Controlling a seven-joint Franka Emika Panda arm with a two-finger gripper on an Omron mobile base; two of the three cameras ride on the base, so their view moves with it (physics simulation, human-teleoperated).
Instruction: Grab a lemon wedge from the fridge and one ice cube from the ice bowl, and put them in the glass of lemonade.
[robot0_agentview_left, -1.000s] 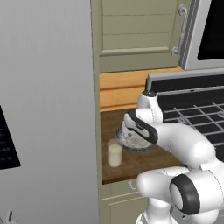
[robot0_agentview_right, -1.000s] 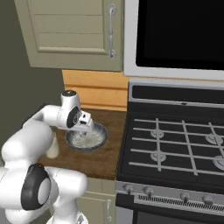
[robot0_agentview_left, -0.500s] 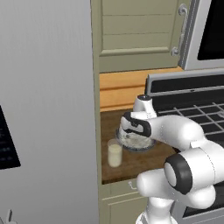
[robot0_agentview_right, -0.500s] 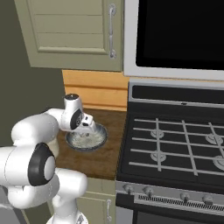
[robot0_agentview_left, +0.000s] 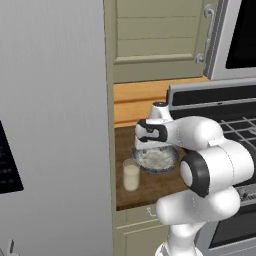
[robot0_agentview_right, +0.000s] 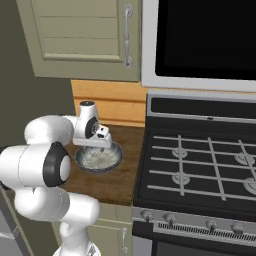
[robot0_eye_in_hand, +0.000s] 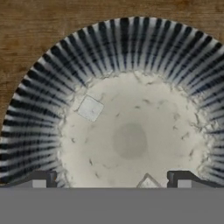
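One ice cube (robot0_eye_in_hand: 90, 108) up-left of open pincer (robot0_eye_in_hand: 113, 178).

Flat even rendered light, soft shadows; base views slightly soft, hand view blurry close-up.

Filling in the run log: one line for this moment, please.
gripper: open, above shallow grey ice bowl | square ice cube: in bowl, ungrasped | clear lemonade glass: beside bowl

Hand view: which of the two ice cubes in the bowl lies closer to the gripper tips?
The cube at the bottom edge, between the two fingertips of the open gripper. The other cube lies farther up and left in the ice bowl.
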